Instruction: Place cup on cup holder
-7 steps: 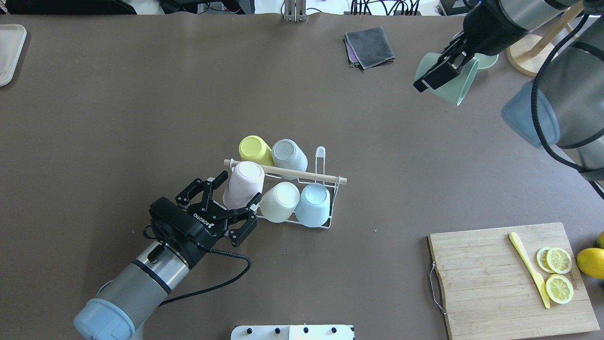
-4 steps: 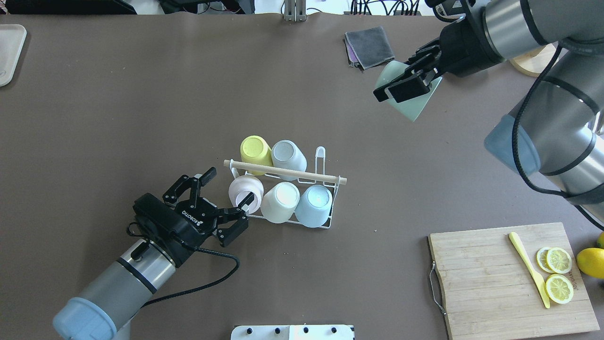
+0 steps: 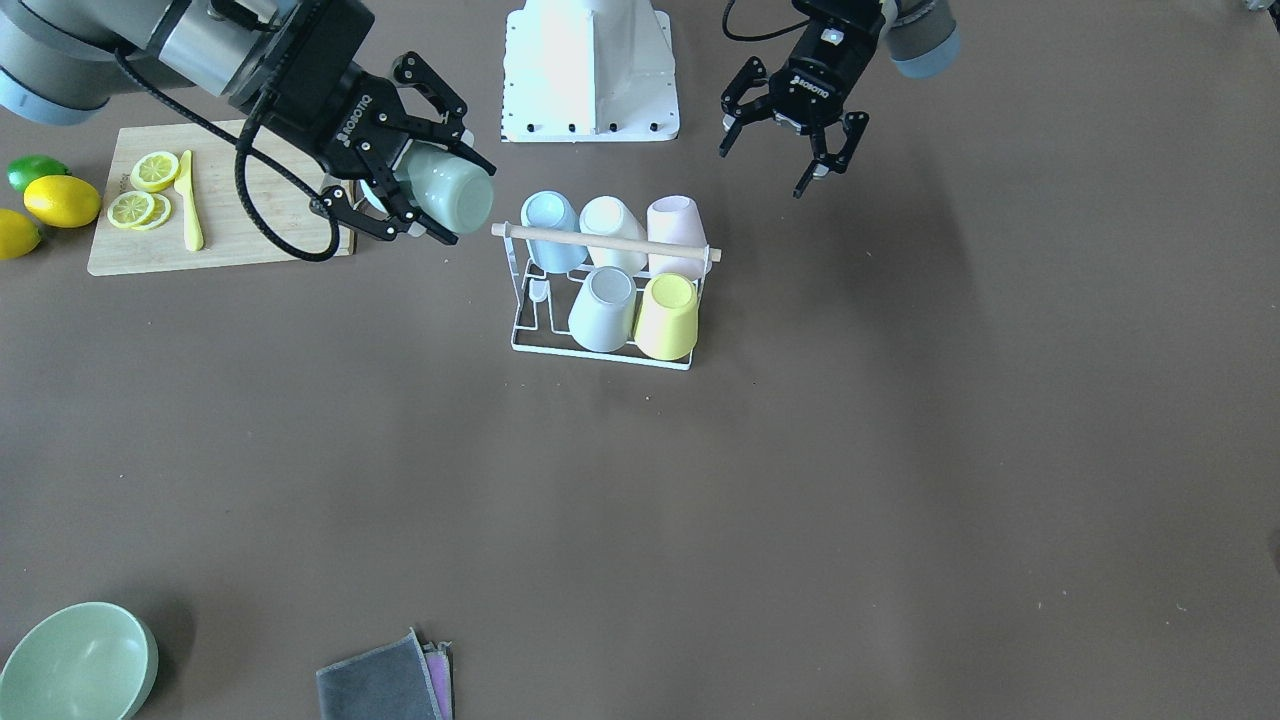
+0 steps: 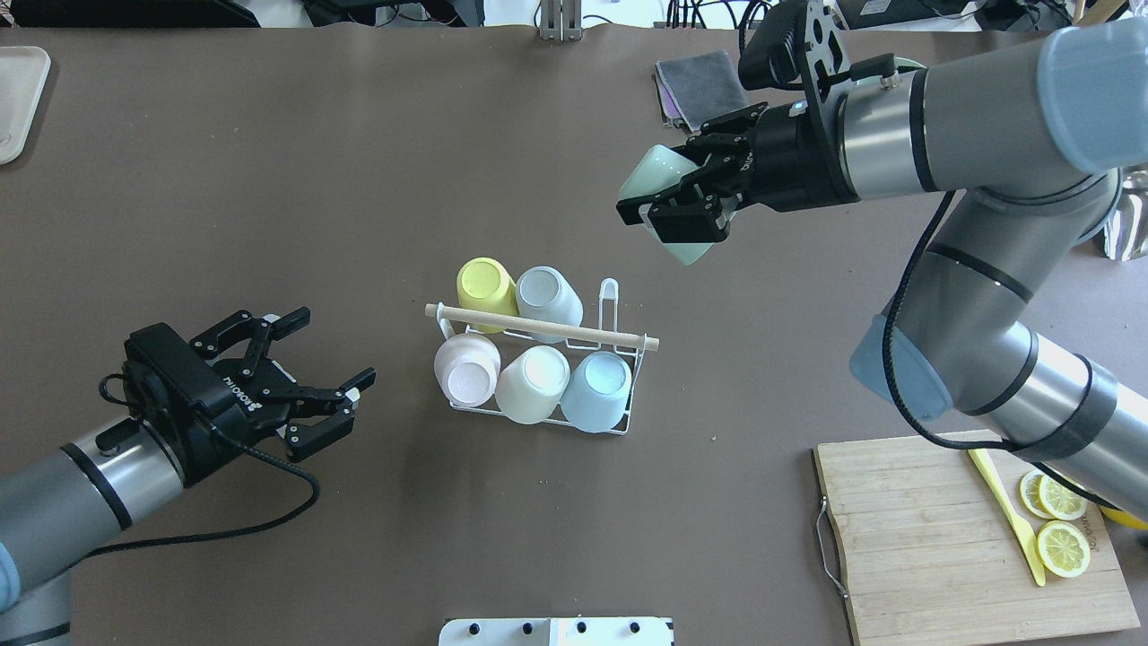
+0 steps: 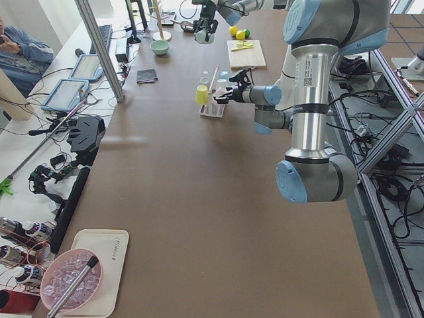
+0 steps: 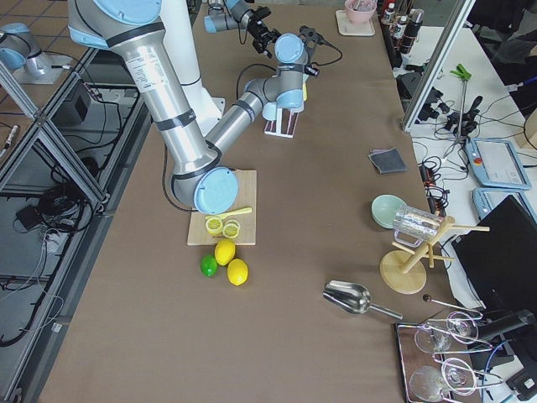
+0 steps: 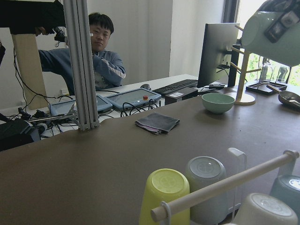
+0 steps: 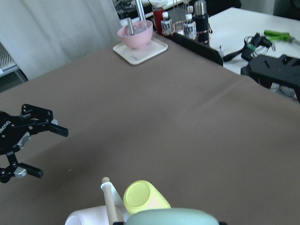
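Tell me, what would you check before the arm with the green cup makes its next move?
1. Hold of right gripper on green cup: ok.
2. A bare prong on cup holder, beside grey cup: ok.
3. Open left gripper apart from cup holder: ok.
4. Is green cup above bare prong: not ok, off to one side.
5. Is green cup mouth-down: not ok, tilted.

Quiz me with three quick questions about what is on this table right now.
1. How many cups sit upside down on the white rack?
2. True or false: the left gripper is holding a cup.
3. What colour is the cup held in the right gripper? A yellow, B green, C pink.
Key: 1 five; 2 false, it is open and empty; 3 B.
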